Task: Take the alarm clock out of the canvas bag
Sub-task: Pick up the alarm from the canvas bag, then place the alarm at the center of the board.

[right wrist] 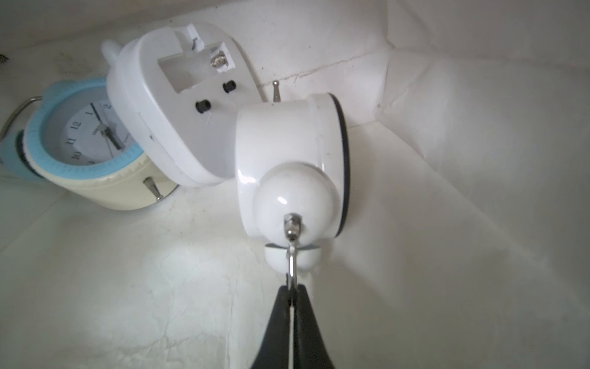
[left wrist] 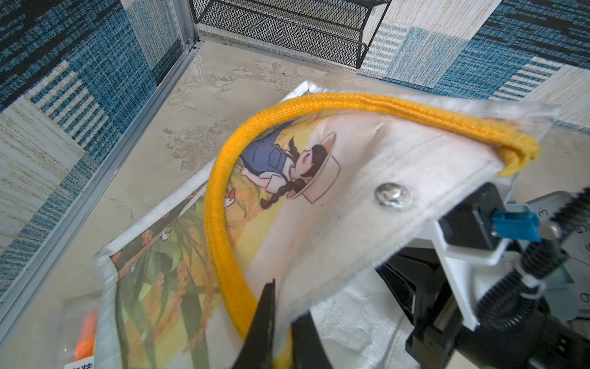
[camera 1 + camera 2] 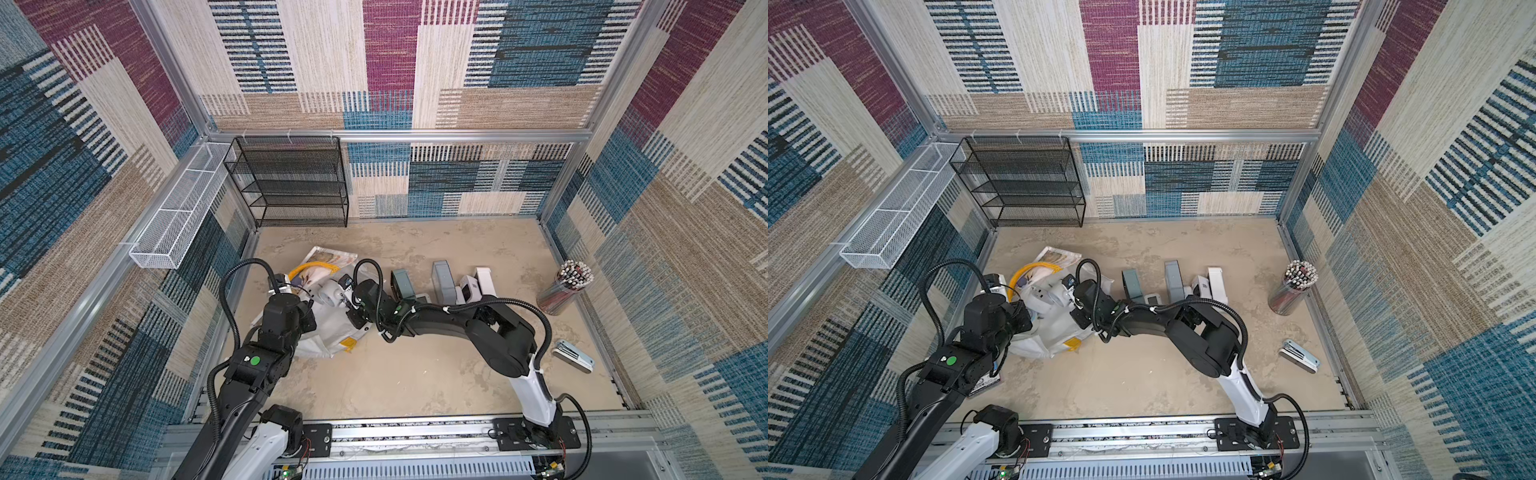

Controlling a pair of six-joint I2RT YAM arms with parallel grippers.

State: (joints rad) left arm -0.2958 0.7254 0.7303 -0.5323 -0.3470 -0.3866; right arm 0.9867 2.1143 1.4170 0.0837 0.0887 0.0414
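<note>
The left gripper pinches the rim of the white canvas bag beside its yellow strap. Inside the bag, the right gripper is clamped on the thin metal loop of the glossy white, dome-belled alarm clock, just ahead of its fingertips.

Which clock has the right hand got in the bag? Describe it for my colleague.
Start at the big white canvas bag with yellow handles. Inside it lie three clocks, and the right hand is shut on the metal loop of the glossy white clock. Unlike the blue-rimmed clock and the white clock with an open battery bay, it shows a round bell dome.
</note>
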